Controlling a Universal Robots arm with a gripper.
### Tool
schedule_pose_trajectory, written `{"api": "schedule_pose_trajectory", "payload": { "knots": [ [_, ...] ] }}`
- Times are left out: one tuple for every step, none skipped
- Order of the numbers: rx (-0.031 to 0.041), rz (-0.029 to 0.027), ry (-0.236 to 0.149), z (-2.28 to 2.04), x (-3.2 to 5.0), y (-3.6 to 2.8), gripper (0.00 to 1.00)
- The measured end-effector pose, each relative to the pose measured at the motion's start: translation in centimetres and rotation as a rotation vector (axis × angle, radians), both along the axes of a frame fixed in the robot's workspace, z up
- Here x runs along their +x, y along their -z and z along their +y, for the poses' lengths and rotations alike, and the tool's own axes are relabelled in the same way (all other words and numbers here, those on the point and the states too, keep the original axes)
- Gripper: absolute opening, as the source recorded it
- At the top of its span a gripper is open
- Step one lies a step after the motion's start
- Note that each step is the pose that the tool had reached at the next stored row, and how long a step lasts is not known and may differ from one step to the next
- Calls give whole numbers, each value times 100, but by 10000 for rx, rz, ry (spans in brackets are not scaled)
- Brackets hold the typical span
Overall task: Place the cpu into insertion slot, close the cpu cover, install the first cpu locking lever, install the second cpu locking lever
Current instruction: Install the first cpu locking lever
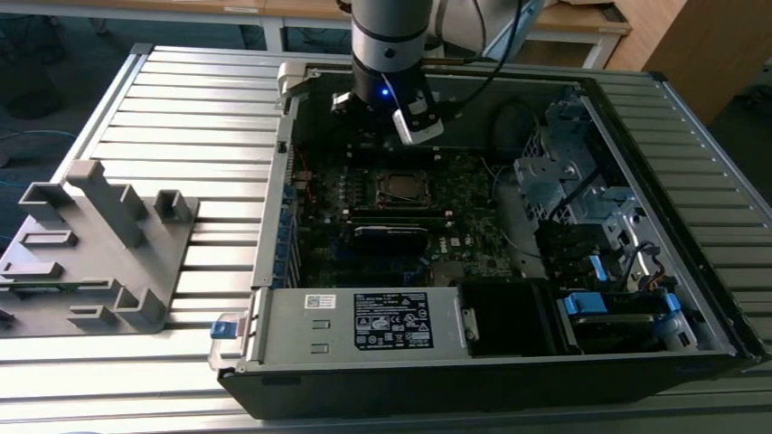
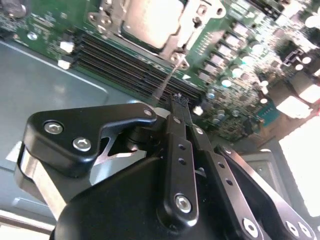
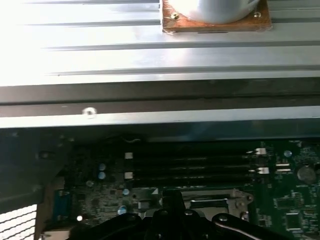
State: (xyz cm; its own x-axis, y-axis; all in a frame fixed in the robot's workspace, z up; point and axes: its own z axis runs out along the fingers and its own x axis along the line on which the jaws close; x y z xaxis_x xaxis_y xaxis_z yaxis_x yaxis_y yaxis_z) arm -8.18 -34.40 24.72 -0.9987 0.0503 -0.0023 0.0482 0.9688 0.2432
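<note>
Open desktop on the bench: a slatted aluminium table [image 1: 181, 99] carries a black-and-silver computer case [image 1: 483, 380] lying with its side off. Inside are a labelled grey power-supply box [image 1: 289, 334], a drive cage with blue plastic tabs [image 1: 591, 303] at the exterior view's right, and a dark green-black motherboard [image 1: 465, 249]. A stepped grey plastic fixture [image 1: 97, 244] sits on the table beside the case, at the exterior view's left.

The grey robot arm [image 1: 389, 36] reaches down into the far end of the case. Its black gripper [image 2: 178, 100] has the fingers drawn together, with nothing plainly clamped between them. It hangs just over the long black memory slots [image 2: 125, 62], near the small square insertion slot with its silver rim [image 1: 404, 185], which lies near the middle of the board.

In the second wrist view the flat square cpu with a dull metal face [image 2: 150, 17] lies inside that socket. The thin silver cpu cover frame [image 2: 186, 22] appears to lie down around it.

A thin silver wire locking lever [image 2: 167, 80] slants from the socket toward the gripper's tips and ends just beside them. Whether it touches them cannot be told.

The work looks to stand at the lever stage, with the chip seated and the cover closed. Handling so slim a wire so close to the memory slots would call for fine aim and a sure hold.
</note>
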Motion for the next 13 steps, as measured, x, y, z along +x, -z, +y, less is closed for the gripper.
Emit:
{"api": "schedule_pose_trajectory", "payload": {
  "knots": [
    [0, 0, 0, 0, 17, 0, 11],
    [-1, 1, 0, 0, 21, 0, 11],
    [0, 0, 1, -1, 22, 0, 11],
    [0, 0, 2, -1, 23, 0, 11],
    [1, -1, 1, 0, 24, 0, 11],
    [2, -1, 1, 0, 25, 2, 11],
    [2, -2, -1, 1, 31, 8, 11],
    [0, 0, 0, 0, 39, 16, 11],
    [0, 0, 0, 0, 49, 26, 11],
    [0, -1, 0, 0, 63, 38, 11],
    [-1, 0, 1, 0, 78, 48, 11],
    [-1, 1, 1, 0, 95, 57, 11],
    [-2, 1, 0, 0, 115, 65, 11]
  ]
}}
